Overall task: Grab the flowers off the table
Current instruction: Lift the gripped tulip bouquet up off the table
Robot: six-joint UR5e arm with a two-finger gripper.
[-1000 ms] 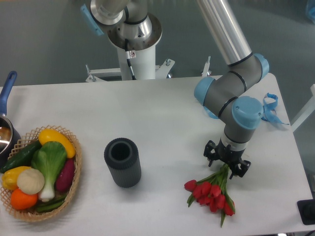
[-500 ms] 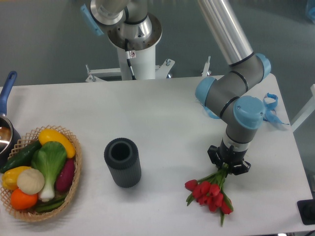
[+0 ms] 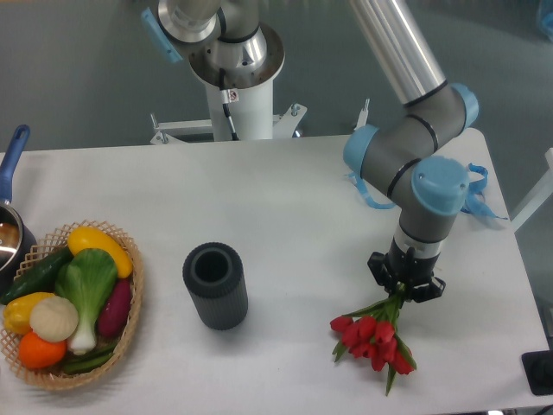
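Right now the gripper (image 3: 404, 288) sits low over the near right part of the table (image 3: 285, 207), and its jaws are drawn in tight around the green stems of the flowers (image 3: 374, 337). So it is holding the bunch by the stem end, pinched narrow. The red tulip heads fan out below and to the left of the fingers, pointing toward the front edge of the table, with a couple of green leaves sticking out at the bottom. Whether the blooms are touching the tabletop or just clear of it, I cannot tell from this angle.

Above the gripper, the arm's grey wrist with its blue caps (image 3: 441, 186) stacks almost straight up, and the silver upper link (image 3: 396, 39) runs off toward the top of the view.

Over to the left of the flowers, well apart from them, a dark ribbed cylinder vase (image 3: 215, 285) stands upright with its open mouth showing. Further left, near the table's edge, a wicker basket (image 3: 131, 307) is piled with vegetables: yellow pepper, green leafy stalk, cucumber, something purple, something orange. A pot with a blue handle (image 3: 12, 160) pokes in at the far left edge. Blue ribbon scraps (image 3: 480, 201) lie behind the arm near the right edge of the table.
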